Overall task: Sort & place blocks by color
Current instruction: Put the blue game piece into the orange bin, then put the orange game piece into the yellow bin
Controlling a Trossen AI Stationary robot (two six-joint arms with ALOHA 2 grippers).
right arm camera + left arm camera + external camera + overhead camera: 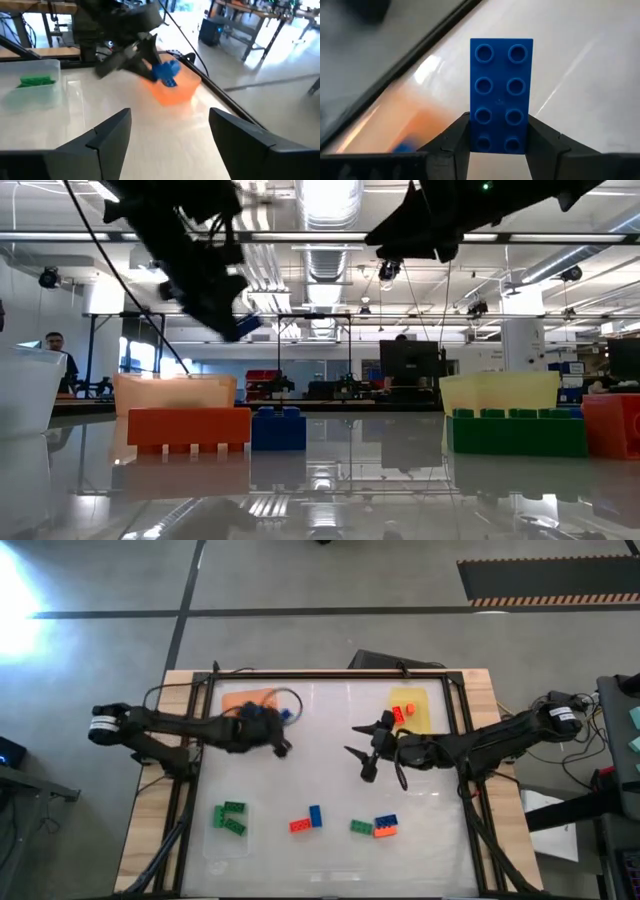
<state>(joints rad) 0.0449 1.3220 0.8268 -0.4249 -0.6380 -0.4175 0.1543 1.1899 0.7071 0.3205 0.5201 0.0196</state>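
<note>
The left gripper (497,150) clamps a blue eight-stud plastic brick (500,92) above the translucent orange tray (250,700) near the table's (320,780) far edge. The right gripper (170,140), mid-table, gapes wide, empty.

The bench (330,780) has a glossy white top framed in pale wood. On it, the orange tray (250,700) is translucent orange; the yellow tray (412,705) is pale translucent yellow and carries a red-orange block (398,714). The clear tray (228,825) holds three green blocks (230,818). A plain, studded blue brick (501,95) shows between dark jaws. Away from the orange tray, along the bench's opposite edge, lie a red-orange and blue pair (306,820) and a green, blue and orange cluster (375,826). Both arms are black.
</note>
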